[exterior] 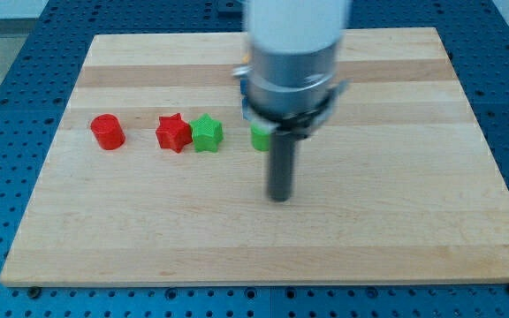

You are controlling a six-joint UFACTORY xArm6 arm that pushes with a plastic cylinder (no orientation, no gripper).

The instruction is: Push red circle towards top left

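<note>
The red circle (108, 132) is a short red cylinder on the wooden board (396, 230) at the view's left. A red star (173, 132) lies to its right, touching a green star (207, 133). Another green block (259, 137) is partly hidden behind the arm. My tip (279, 198) is the lower end of the dark rod, near the board's middle. It is far to the right of the red circle and below the half-hidden green block. It touches no block.
The arm's grey body (292, 53) covers the top middle of the board and something bluish (241, 72) at its left edge. Blue perforated table (7, 79) surrounds the board.
</note>
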